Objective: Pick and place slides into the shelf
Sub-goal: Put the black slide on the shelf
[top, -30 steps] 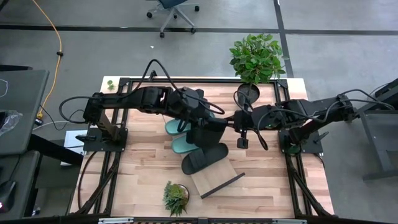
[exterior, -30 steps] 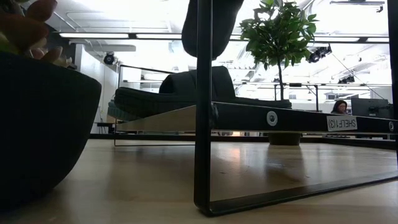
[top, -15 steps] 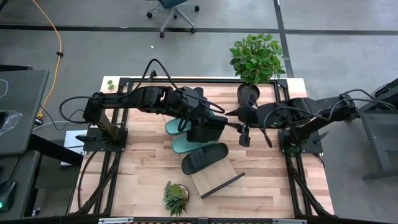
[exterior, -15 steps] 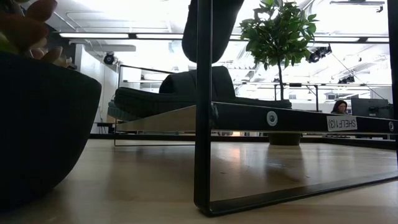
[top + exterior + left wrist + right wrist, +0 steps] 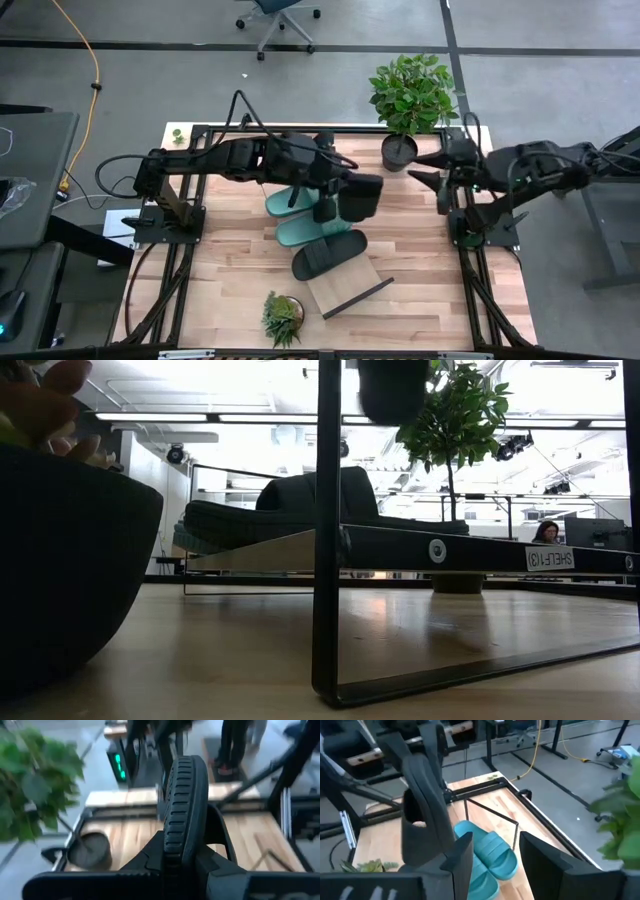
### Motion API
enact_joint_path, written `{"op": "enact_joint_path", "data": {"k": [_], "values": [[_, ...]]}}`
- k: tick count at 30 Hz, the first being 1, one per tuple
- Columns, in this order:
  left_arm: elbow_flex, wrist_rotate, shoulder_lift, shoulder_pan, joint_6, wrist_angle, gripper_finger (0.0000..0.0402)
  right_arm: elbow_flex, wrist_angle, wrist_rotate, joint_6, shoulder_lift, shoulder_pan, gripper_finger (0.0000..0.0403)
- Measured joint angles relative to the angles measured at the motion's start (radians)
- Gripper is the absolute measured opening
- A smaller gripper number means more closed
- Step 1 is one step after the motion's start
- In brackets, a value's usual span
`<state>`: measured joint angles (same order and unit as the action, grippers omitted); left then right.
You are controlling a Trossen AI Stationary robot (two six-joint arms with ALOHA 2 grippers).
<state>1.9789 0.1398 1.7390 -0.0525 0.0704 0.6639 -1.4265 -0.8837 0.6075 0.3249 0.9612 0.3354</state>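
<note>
Starting on my left: the left gripper (image 5: pixel 330 205) is clamped on a black slide (image 5: pixel 360 197), carried in the air above the middle of the table. In the left wrist view the sole's ribbed edge (image 5: pixel 184 805) runs straight out from between the jaws, so the sandal's long axis lines up with the fingers and it hangs on edge, not flat.

Below and beside those jaws lie the teal slides (image 5: pixel 300 218), side by side. The other black slide (image 5: pixel 328 253) rests on the shelf (image 5: pixel 345 288), the slanted board on its wire frame, nearer the front edge of the table. From the held sandal, the bare stretch of board lies farther toward that front edge, beyond its mate.

Over on my right, the right gripper (image 5: pixel 440 168) stands open and empty, close to the potted tree (image 5: pixel 410 95), well apart from everything. I judge the left arm is the nearer one and owns the next move: turn the slide flat and bring it toward the shelf's free end.
</note>
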Motion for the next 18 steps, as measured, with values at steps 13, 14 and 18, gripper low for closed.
{"op": "enact_joint_path", "data": {"k": [13,14,18], "values": [[0.000,0.014,-0.057,-0.036,0.008,-0.201,0.0031,0.440,0.526,0.215,0.041,-0.197,0.210,0.0151],[0.000,0.020,-0.063,-0.044,0.013,-0.222,0.0033,0.469,0.566,0.239,0.039,-0.209,0.219,0.0151],[0.000,0.031,-0.086,-0.046,0.032,-0.337,0.0034,0.581,0.786,0.300,-0.018,-0.241,0.256,0.0151]]}}
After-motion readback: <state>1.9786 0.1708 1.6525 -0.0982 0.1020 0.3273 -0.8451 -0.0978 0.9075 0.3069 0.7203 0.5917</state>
